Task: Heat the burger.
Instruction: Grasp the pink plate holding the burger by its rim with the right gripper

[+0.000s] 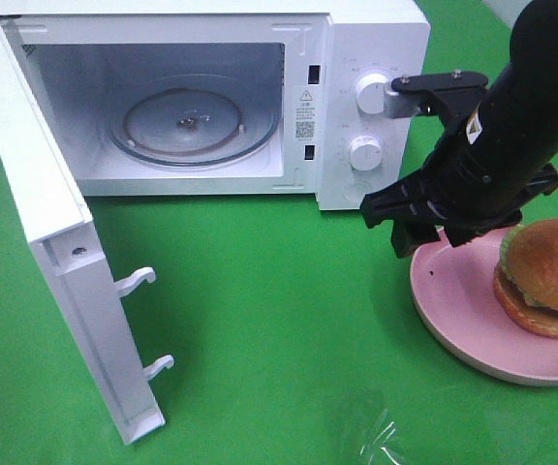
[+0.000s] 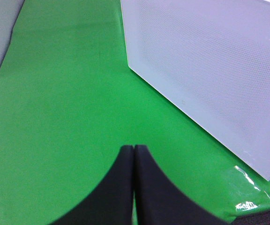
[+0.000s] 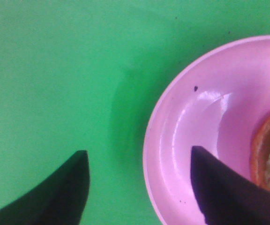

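- The small round burger [image 1: 547, 276], with a glossy golden-brown bun and a frill of green lettuce, sits on the round pink plate [image 1: 453, 300], on the half farther from the microwave.
- The right gripper [image 3: 138, 152] hangs over the plate's rim with its black jaws spread wide and nothing between them. One finger is above the bare pink part of the plate, just beside the burger, and the other is above the green table cover [image 1: 279, 320] off the plate.
- The left gripper [image 2: 134, 148] is closed, its fingers pressed together and empty. It is out of sight of the plate.
- The white microwave oven [image 1: 371, 58] stands near the plate, knobs on the plate's side. Its door [image 1: 46, 223] is swung open on the far side, and its glass turntable [image 1: 197, 121] is bare.
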